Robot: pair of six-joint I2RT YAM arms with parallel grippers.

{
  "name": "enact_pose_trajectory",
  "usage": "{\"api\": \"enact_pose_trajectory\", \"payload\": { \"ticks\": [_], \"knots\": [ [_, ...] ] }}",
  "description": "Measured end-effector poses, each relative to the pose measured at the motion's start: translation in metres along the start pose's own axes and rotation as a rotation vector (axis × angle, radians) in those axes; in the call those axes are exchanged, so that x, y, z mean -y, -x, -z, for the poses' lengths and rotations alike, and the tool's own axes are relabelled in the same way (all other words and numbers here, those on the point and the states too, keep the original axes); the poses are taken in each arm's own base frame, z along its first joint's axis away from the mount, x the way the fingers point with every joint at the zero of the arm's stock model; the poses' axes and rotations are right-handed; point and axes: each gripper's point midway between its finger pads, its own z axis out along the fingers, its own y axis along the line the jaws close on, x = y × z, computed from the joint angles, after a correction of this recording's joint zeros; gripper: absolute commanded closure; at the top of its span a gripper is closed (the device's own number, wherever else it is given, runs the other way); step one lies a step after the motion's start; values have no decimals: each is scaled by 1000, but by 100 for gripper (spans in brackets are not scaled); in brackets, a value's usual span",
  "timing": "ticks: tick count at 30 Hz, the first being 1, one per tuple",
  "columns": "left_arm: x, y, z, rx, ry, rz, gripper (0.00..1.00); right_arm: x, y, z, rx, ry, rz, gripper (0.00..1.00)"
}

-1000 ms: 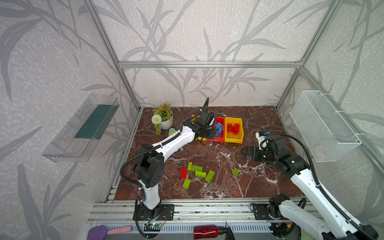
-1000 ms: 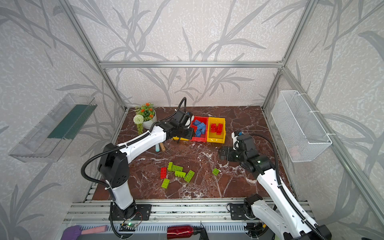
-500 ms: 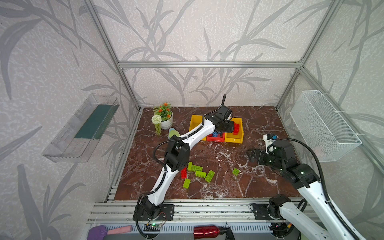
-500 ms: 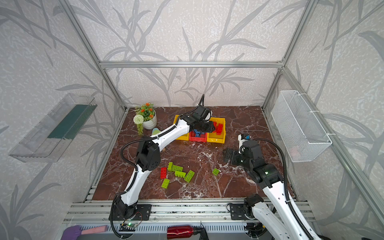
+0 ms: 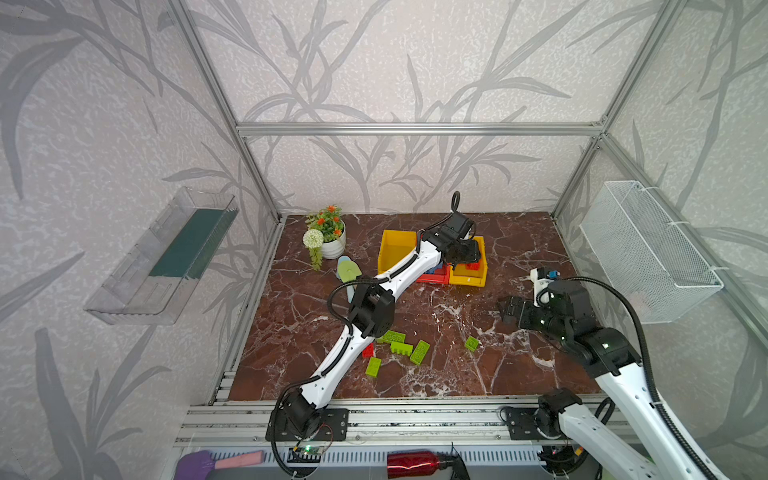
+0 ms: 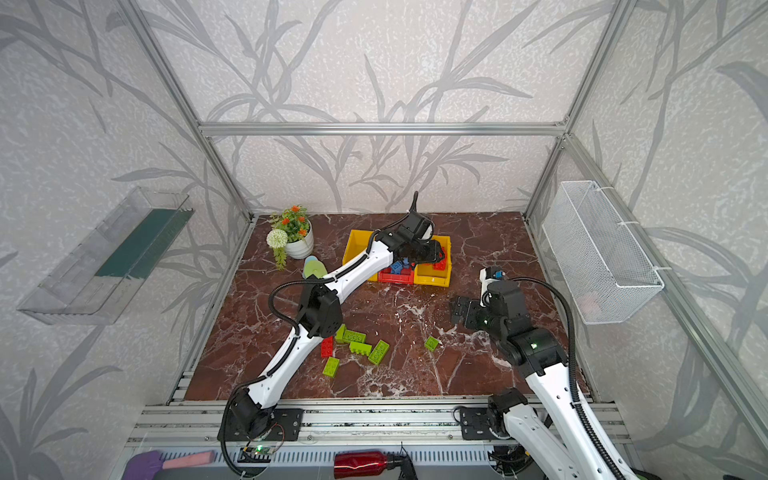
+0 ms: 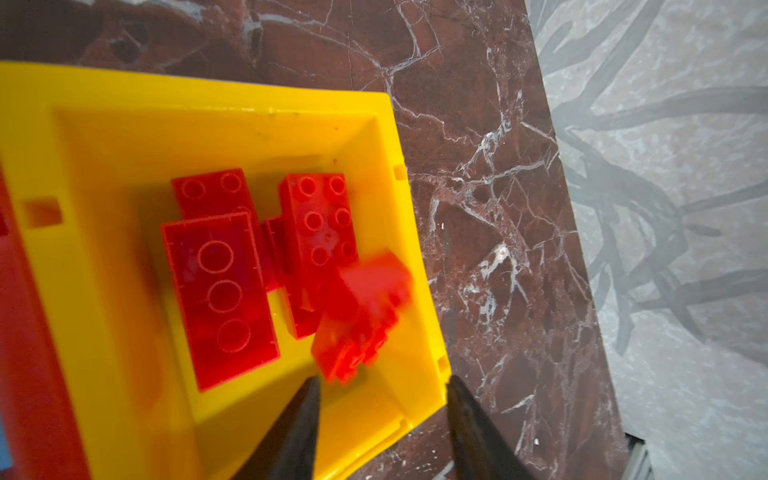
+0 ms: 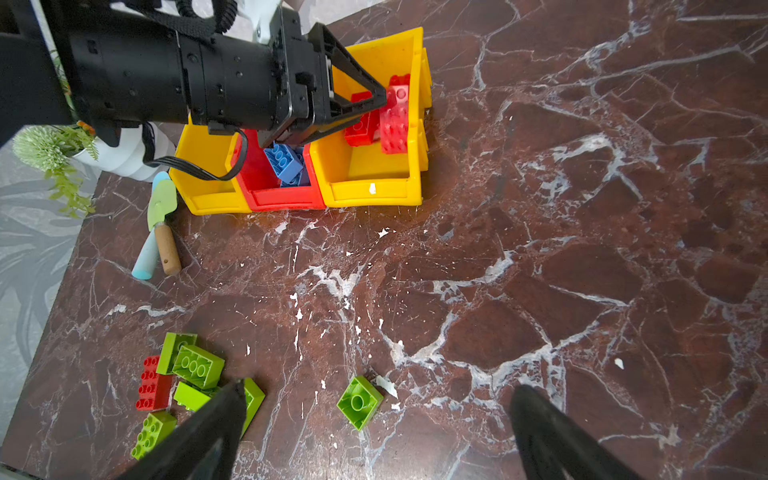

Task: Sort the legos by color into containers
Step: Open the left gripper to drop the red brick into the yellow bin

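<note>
The containers are three joined bins: a yellow one [image 5: 397, 251], a red one [image 5: 434, 277] holding blue legos [image 8: 284, 162], and a yellow one [image 5: 471, 279] holding red legos [image 7: 220, 286]. My left gripper [image 7: 382, 382] hangs open over this right yellow bin [image 7: 104, 137]. A blurred red brick [image 7: 361, 307] is loose just below its fingertips. Several lime green legos [image 5: 401, 347] and one red brick [image 5: 368, 351] lie on the table by the left arm's elbow. A small green brick [image 8: 359, 401] lies apart. My right gripper [image 8: 380, 388] stands open above it, holding nothing.
A potted plant [image 5: 328, 237] and a green trowel [image 5: 348, 272] sit left of the bins. A white wire basket [image 5: 648, 257] hangs on the right wall and a clear tray [image 5: 166, 257] on the left wall. A red bottle [image 5: 415, 460] lies below the table's front rail.
My left gripper swung right from near the red bin to over the right yellow bin and opened, letting go of a red brick. The right arm drew back a little to the right.
</note>
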Motion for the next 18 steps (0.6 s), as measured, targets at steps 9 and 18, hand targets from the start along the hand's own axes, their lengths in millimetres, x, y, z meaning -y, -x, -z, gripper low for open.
{"api": "enact_pose_trajectory", "payload": {
  "ticks": [9,18],
  "knots": [
    [-3,5,1,12,-1,10,30,4,-2,-7,-26,-18,-4,1],
    [-6,-20,71,29,91,-28,30,-1,-4,-9,-43,9,-6,1]
  ]
}}
